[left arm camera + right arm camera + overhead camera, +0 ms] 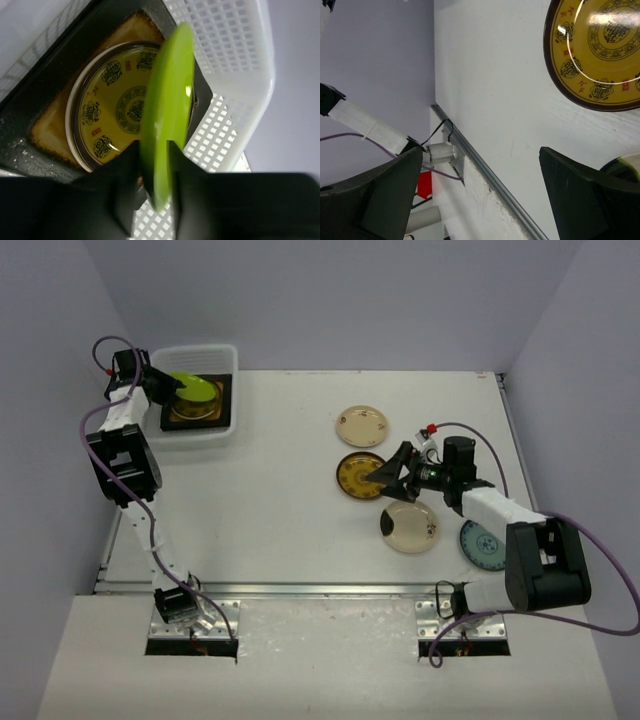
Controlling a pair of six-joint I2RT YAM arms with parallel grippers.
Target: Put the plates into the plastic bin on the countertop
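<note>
The plastic bin (226, 354) (235, 60) stands at the far left of the countertop (270, 510). It holds a dark square plate (30, 155) with a round yellow-patterned plate (107, 107) on top. My left gripper (166, 388) (152, 165) hangs over the bin, shut on the rim of a lime-green plate (193, 390) (167, 100) that is tilted. My right gripper (388, 478) (482, 200) is open and empty, just right of a brown-yellow patterned plate (358, 475) (600, 55). Also on the counter are a cream plate (361, 425), a second cream plate (410, 526) and a blue-patterned plate (480, 545).
A metal rail (300, 590) (485, 170) runs along the counter's front edge. Grey walls close in the left, back and right sides. The left arm's cable (100, 350) loops beside the bin.
</note>
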